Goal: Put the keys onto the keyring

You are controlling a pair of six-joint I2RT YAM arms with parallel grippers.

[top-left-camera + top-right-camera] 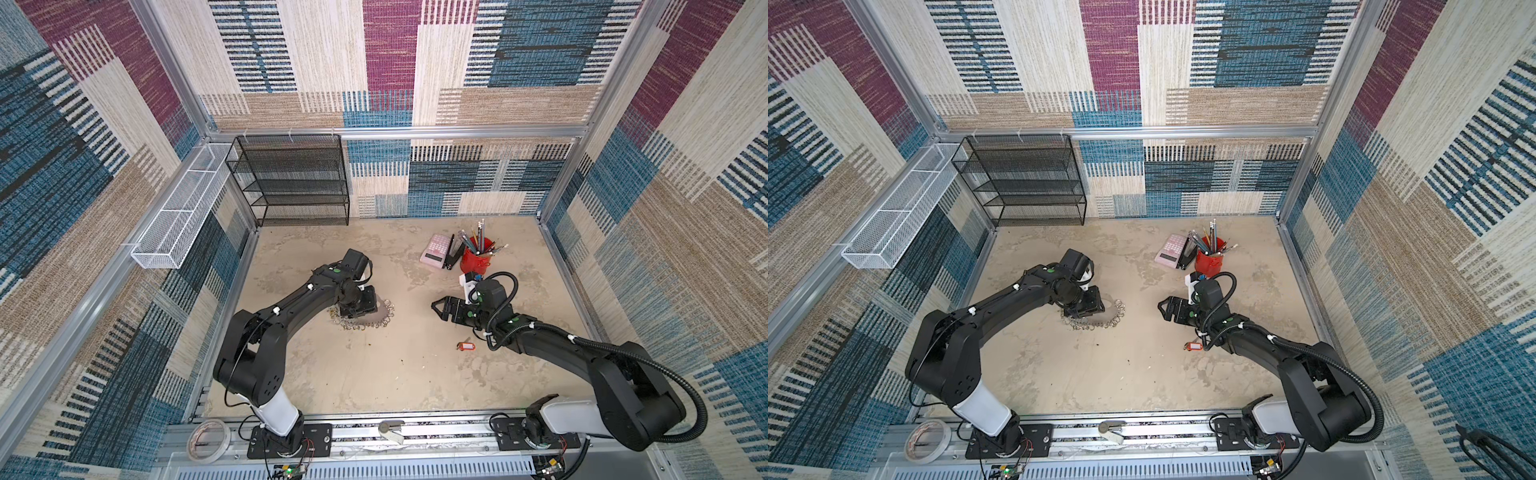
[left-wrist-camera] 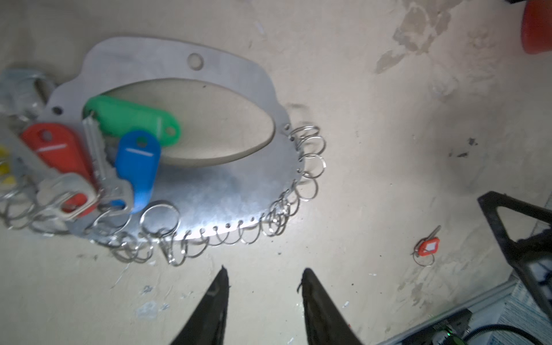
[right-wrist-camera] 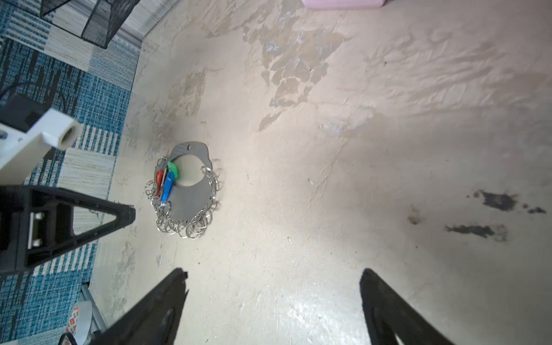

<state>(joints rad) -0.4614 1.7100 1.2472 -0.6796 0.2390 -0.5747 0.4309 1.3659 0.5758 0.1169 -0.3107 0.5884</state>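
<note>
Top views, left gripper (image 1: 357, 309): points down over the keyring (image 1: 384, 318) and hides most of it; its opening cannot be told from here.
Top views, keyring: flat on the table (image 1: 374, 382), left of middle, with only its ringed edge showing.
Top views, right gripper (image 1: 439, 311): spread wide and empty, aimed at the keyring, well apart from it.
Top views, loose key (image 1: 464, 345): red tag, alone on the table near the right gripper, towards the arm bases.
Left wrist, left gripper (image 2: 263, 270): partly spread, nothing between the tips.
Left wrist, keyring (image 2: 215, 194): ahead of the tips and apart from them, its nearest rings just beyond.
Left wrist, keys: green tag (image 2: 134, 119), blue tag (image 2: 137, 161) and red tag (image 2: 56, 149) bunched on one end of the keyring.
Left wrist, loose key (image 2: 427, 247): well apart from the keyring.
Right wrist, right gripper (image 3: 274, 271): spread wide, empty.
Right wrist, keyring (image 3: 191, 197): well ahead of the tips, near a finger (image 3: 89, 221) of the left gripper.
</note>
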